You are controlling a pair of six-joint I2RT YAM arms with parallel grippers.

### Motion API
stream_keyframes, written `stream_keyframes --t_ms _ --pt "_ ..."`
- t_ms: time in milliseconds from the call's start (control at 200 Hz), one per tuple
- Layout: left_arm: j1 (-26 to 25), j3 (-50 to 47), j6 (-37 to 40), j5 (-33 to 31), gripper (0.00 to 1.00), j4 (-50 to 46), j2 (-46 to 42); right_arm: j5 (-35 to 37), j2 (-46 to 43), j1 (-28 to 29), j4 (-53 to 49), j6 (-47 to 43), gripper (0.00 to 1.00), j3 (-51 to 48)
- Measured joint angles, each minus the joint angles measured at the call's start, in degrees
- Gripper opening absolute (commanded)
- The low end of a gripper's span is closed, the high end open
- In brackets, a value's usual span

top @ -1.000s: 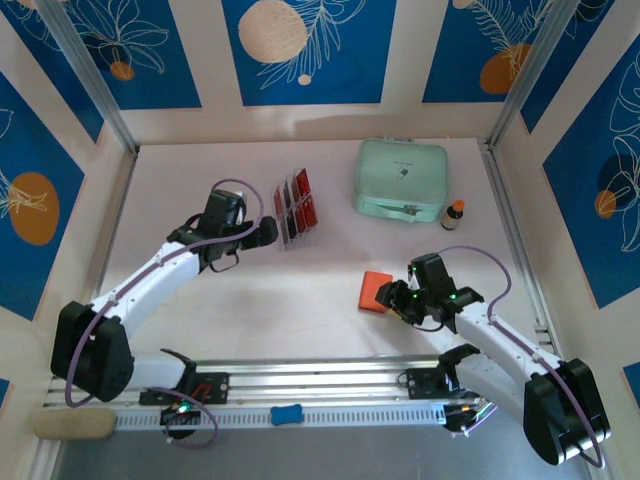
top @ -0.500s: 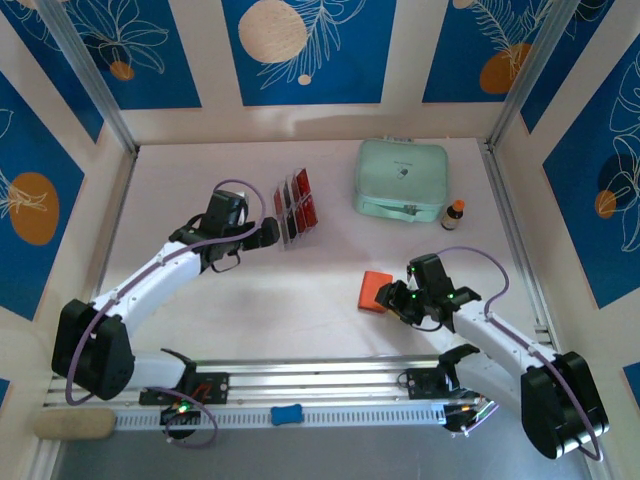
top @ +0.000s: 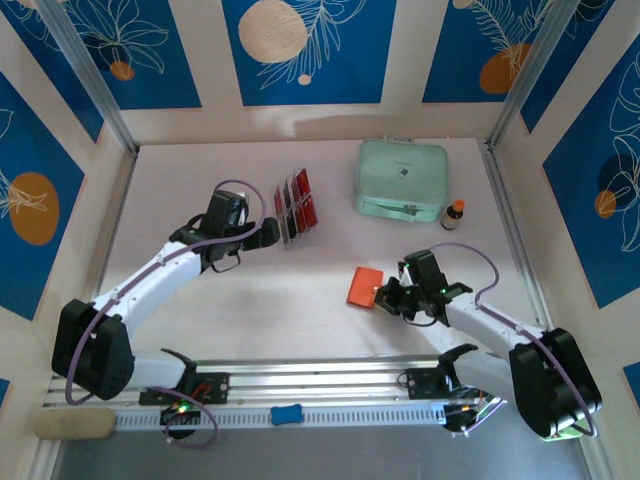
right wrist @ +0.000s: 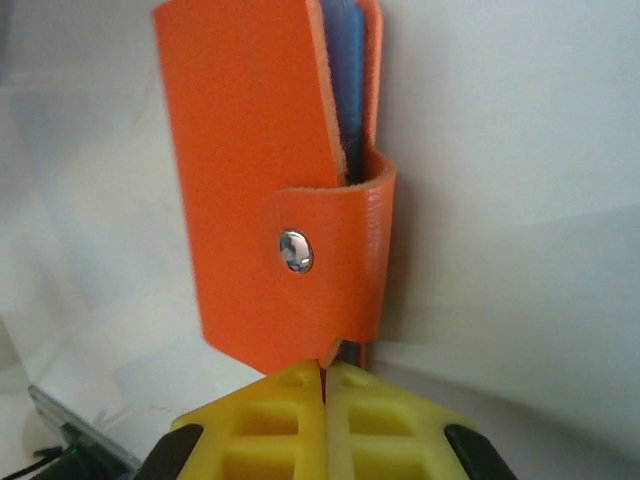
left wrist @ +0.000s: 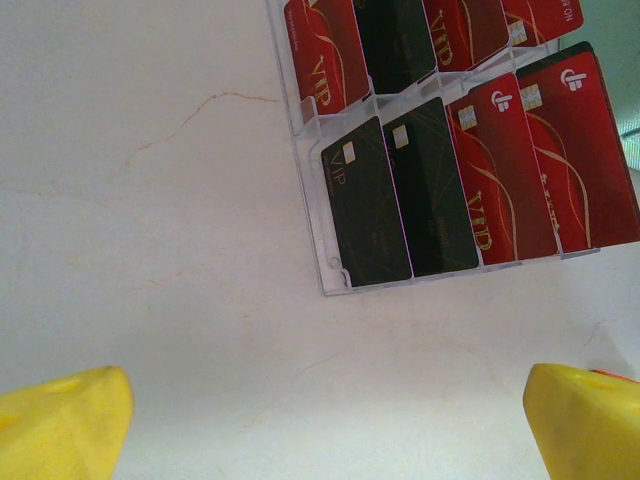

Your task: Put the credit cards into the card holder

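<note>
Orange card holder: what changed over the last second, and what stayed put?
The right gripper shut on the edge of the card holder and shifted it slightly left. The left gripper stayed open by the credit cards in their rack; mint case and bottle unmoved.

**Robot test cell in a laboratory.**
White table [top: 180, 180] walled by blue patterned panels [top: 350, 60] at 9, 12 and 3 o'clock; aluminium rail [top: 320, 375] at 6 o'clock.
</note>
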Motion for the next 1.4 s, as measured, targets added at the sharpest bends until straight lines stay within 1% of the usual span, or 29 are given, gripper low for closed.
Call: stream_keyframes --t_ms 145,295,470,675,805,920,1240,1315,1400 --pt "0.1 -2.9 -1.3 1.0 1.00 2.4 -0.5 -3.4 1.8 5.9 1.8 -1.7 0.00 7.0" --pt "0.9 -5.4 -4.4 5.6 1.00 5.4 -2.1 -7.5 5.4 10.4 5.0 -2.8 0.00 16.4" --pt "2.1 -6.7 -9.7 11.3 1.00 12.3 -6.4 -12.8 9.4 11.0 12.2 -0.9 0.00 22.1" --pt "2.6 -7.5 -15.4 15.2 1.00 20.9 -9.8 -17.4 14.1 11.0 20.9 4.2 0.00 25.0" --pt "2.7 -9.0 -18.8 17.7 0.94 25.9 -9.7 -19.2 15.9 11.2 26.2 7.8 0.00 25.7" --pt "2.7 -10.4 -21.3 19.4 0.86 29.8 -8.8 -20.1 16.6 11.2 30.1 10.6 0.00 25.8" --pt "2.8 -11.8 -25.7 23.0 0.69 37.2 -7.3 -21.2 18.5 11.2 37.0 15.7 0.00 25.9" --pt "2.8 -11.8 -26.4 23.7 0.66 38.8 -6.6 -21.4 19.1 11.3 38.4 16.8 0.00 25.9" --pt "2.8 -12.0 -27.3 24.2 0.66 40.3 -6.0 -21.6 19.9 11.4 39.9 17.8 0.00 25.9"
